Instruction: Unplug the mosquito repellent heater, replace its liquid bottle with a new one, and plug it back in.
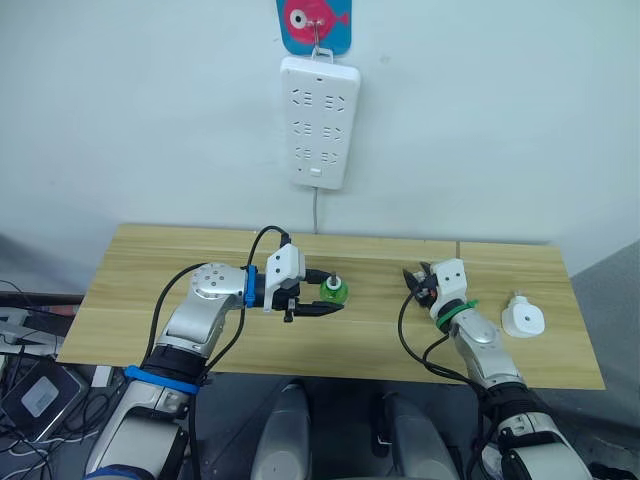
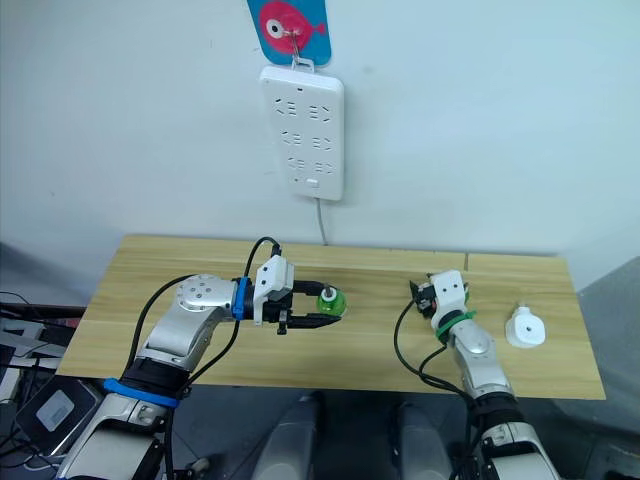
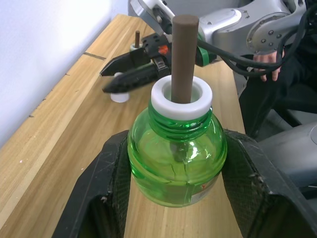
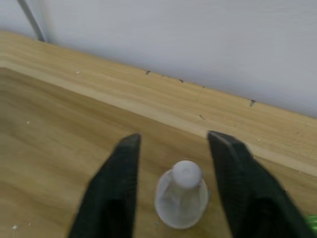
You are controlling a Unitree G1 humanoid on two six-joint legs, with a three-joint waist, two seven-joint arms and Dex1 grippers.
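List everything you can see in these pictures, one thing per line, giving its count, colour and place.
table: one, light wood, against the wall
power strip: one, white, hanging on the wall above the table
fish-shaped hook: one, pink on blue, holding the strip
mosquito repellent heater: one, white, on the table's right side
green bottle: one, translucent, brown wick bare, in the left end effector
cap: one, white, on the table between the right fingers
second wick: one, brown, beyond the right end effector
person's hand: one, beyond the table edge
left end effector: black, shut on the bottle
right end effector: black, open over the cap
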